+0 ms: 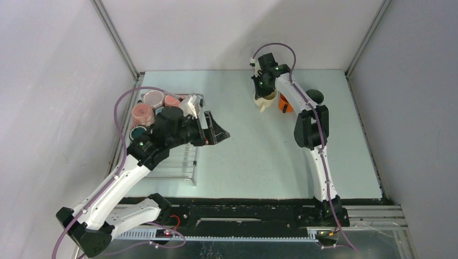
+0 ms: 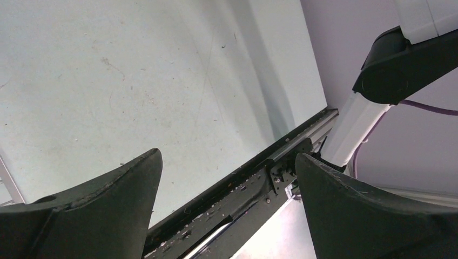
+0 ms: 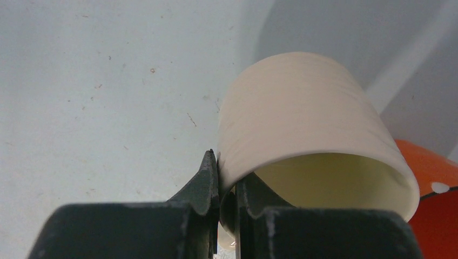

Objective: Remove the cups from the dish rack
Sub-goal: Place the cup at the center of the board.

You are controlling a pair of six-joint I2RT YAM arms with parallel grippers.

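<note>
Cream cup (image 3: pixel 302 124) is what I've got in the right gripper (image 3: pixel 224 167): the jaws are pinched almost together on its wall at the rim, one finger outside and one inside. On the wrist camera the mouth faces back at me and the body runs away toward the table (image 1: pixel 243 162), so its long axis is close to upright with a slight lean. I can't tell whether its base is touching down. It sits over the far part of the table, right of centre, just beside an orange cup (image 1: pixel 284 104), with a dark green cup (image 1: pixel 316 96) a little further right. Over on the left, the dish rack (image 1: pixel 181 167) lies with its long side running near to far along the table's left edge. The cups (image 1: pixel 153 98) in it, pinks and a dark one, crowd its far end. My left gripper (image 1: pixel 219 131) hovers just right of the rack, jaws spread wide, holding nothing, pointing toward the table's middle.
</note>
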